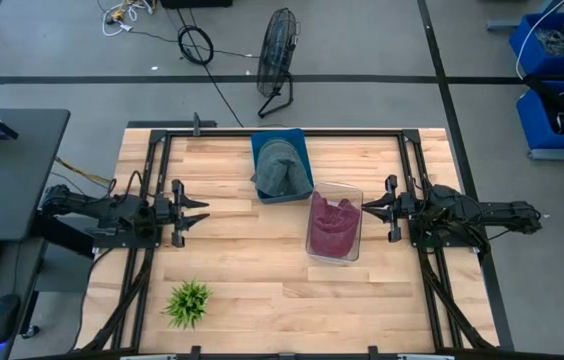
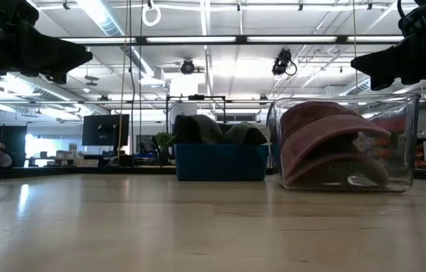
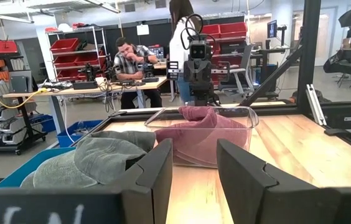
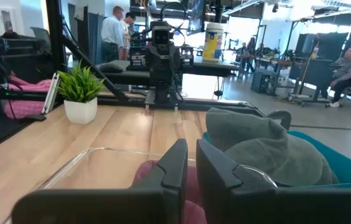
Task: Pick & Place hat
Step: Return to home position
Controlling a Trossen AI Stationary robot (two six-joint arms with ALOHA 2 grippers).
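A grey-green hat (image 1: 280, 168) lies heaped in a blue bin (image 1: 302, 150) at the table's far middle and rises above the bin's rim. A maroon hat (image 1: 333, 226) lies inside a clear plastic container (image 1: 354, 190) just right of the bin. My left gripper (image 1: 200, 212) hovers open above the table's left part and points toward the containers; its wrist view shows the grey-green hat (image 3: 94, 162) and the maroon hat (image 3: 208, 121) ahead. My right gripper (image 1: 366, 208) hovers shut at the clear container's right edge, above the maroon hat (image 4: 145, 172).
A small potted plant (image 1: 188, 302) stands near the table's near left corner. Bare wood lies between the left gripper and the containers and along the near edge. Black frame rails (image 1: 152, 190) run along both sides. People sit and stand in the room beyond the table.
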